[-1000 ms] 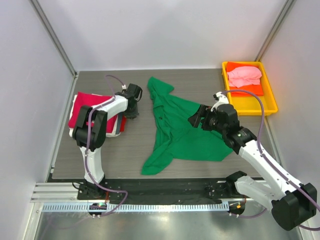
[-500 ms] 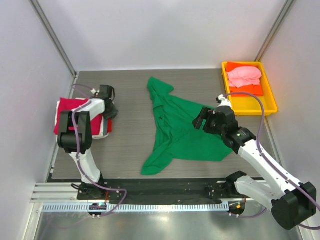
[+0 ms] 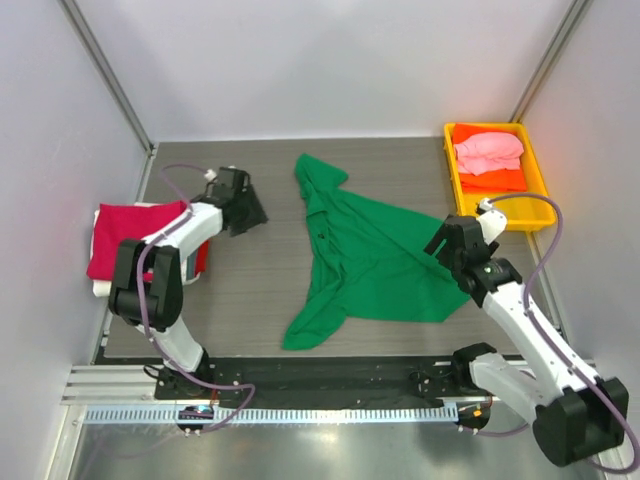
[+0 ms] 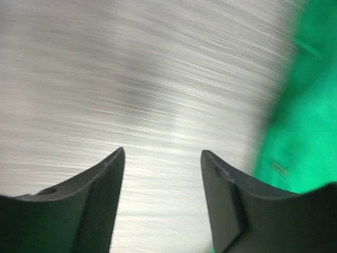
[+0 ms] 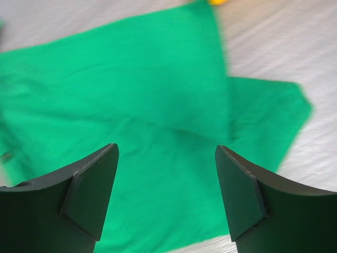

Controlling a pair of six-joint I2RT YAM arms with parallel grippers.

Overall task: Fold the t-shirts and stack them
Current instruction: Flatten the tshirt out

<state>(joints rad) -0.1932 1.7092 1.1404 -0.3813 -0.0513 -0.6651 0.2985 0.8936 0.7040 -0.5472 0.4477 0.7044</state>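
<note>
Green t-shirt (image 3: 370,260) lies crumpled and only half spread in the middle of the bench (image 3: 260,290), collar end toward the left and one sleeve trailing toward the near edge. It looks light, floppy and a bit clingy, so it probably won't hold any shape when lifted. The best bet is to pinch it at the edges, say both shoulders or the hem corners, not the bunched middle. Left claw (image 4: 163,158) is spread open with nothing in it, just bare bench between the fingers and green cloth off to one side. Right claw (image 5: 166,153) is wide open too, empty, hovering over the shirt's right part. Compared with half a second ago, the left arm has swung off the folded crimson t-shirt (image 3: 135,240) toward the green one, that stack sits further left, and the right arm has backed toward the yellow tray (image 3: 540,215) holding the pink t-shirt (image 3: 488,152) and orange t-shirt (image 3: 500,180).
</note>
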